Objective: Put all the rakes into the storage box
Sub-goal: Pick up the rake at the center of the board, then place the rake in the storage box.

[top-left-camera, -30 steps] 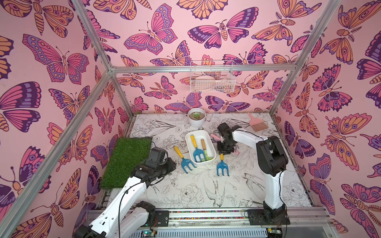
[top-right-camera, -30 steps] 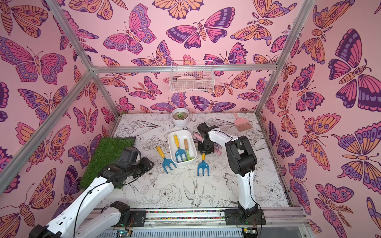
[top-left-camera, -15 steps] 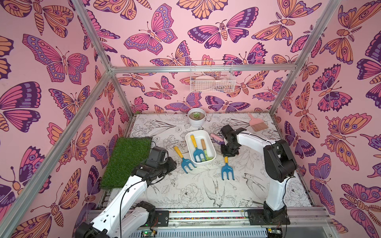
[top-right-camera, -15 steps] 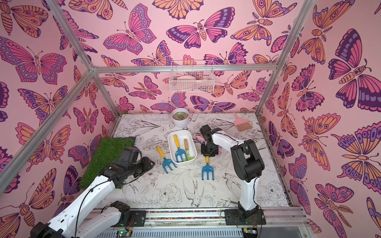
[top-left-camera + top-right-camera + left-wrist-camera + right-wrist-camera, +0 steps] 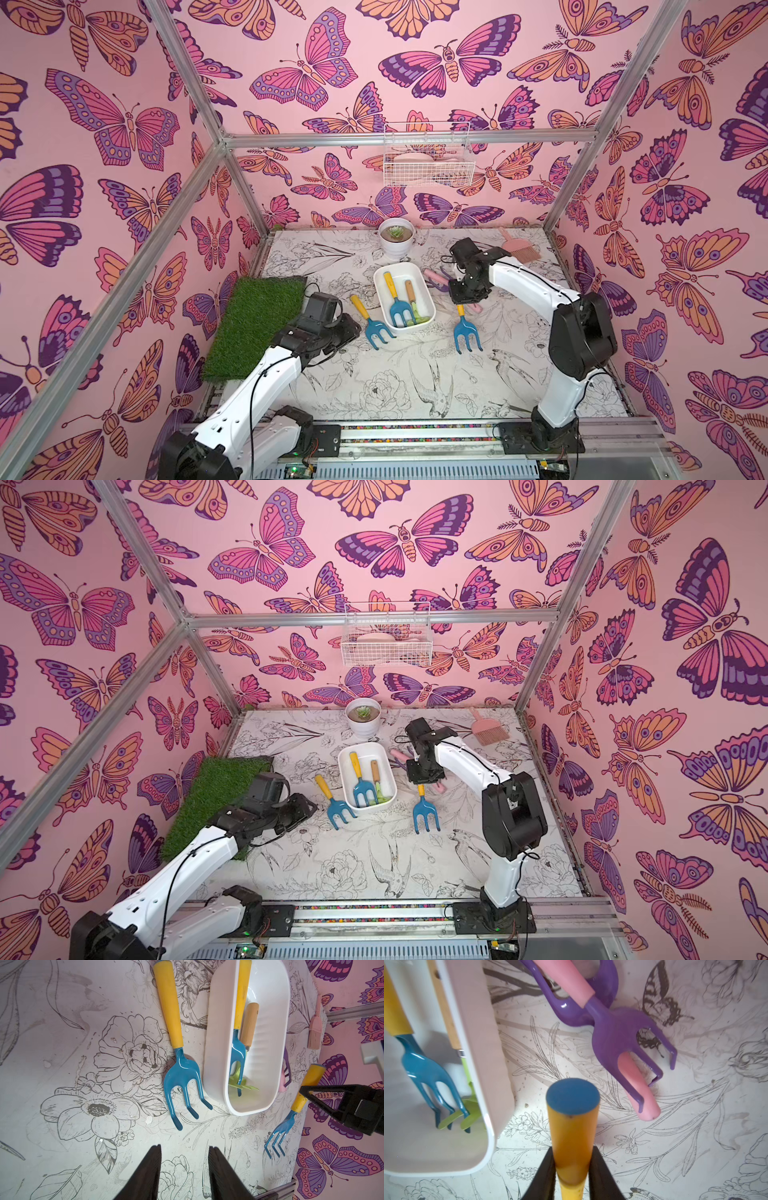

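Rake [image 5: 467, 333], blue head and yellow handle: gripped by the handle between the right fingers [image 5: 544, 1176], which press on it from both sides a little below its blue end cap. It hangs head-down and slanted, just beside the storage box [image 5: 379, 297] on the right arm's side, outside it; whether the tines touch the worktop [image 5: 415, 386] I cannot tell. Storage box sits on the worktop, open-topped, holding a second blue rake [image 5: 399, 312] and a green tool with a wooden handle [image 5: 410, 293]. Third blue rake [image 5: 371, 321] lies flat on the worktop just beside the box's other long side. Purple rake with a pink handle [image 5: 614, 1030] lies beyond the held one, crossing another pink-handled tool. Left fingers [image 5: 149, 1172] stand apart with nothing between them, over bare worktop, near the third rake's tines, not touching. Grass mat [image 5: 257, 324] at the left edge; plant pot [image 5: 397, 243] behind the box; pink brush [image 5: 519, 249] in the far right corner.
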